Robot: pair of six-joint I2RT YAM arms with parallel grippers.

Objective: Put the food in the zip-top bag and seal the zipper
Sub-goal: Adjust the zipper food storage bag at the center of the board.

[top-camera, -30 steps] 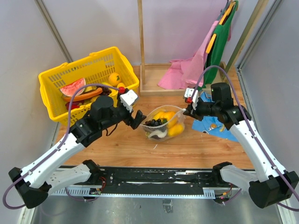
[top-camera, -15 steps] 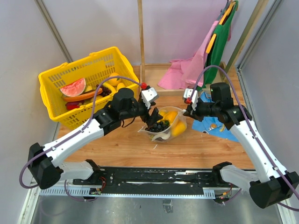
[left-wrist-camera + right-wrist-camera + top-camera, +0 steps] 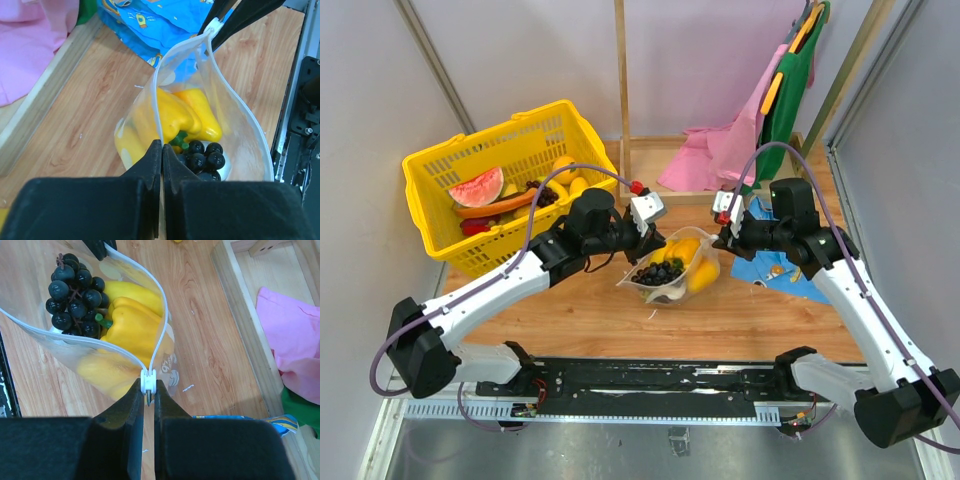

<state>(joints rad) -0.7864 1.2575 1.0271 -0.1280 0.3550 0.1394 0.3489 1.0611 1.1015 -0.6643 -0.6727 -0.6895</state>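
The clear dotted zip-top bag [image 3: 672, 272] rests on the wooden table between both arms, its mouth gaping upward. Inside lies food: yellow peppers [image 3: 192, 112] [image 3: 135, 322] and a bunch of dark grapes [image 3: 205, 159] [image 3: 74, 295]. My left gripper [image 3: 642, 243] [image 3: 162, 146] is shut on the back edge of the bag's mouth [image 3: 157, 102], which runs into its jaws. At the bag's right end my right gripper [image 3: 718, 238] [image 3: 148, 386] is shut on the zipper's white slider [image 3: 148, 379]. The two zipper strips [image 3: 161, 340] spread apart from the slider.
A yellow basket [image 3: 438, 158] with watermelon and other toy food stands at the back left. Under the right arm lies a blue patterned cloth [image 3: 782, 268] [image 3: 150, 22]. Pink cloth [image 3: 715, 160] and a wooden frame [image 3: 621, 90] stand behind the bag.
My left arm swung right from beside the basket to the bag's back edge, and its gripper closed on the mouth edge. The right arm stayed put, holding the slider.
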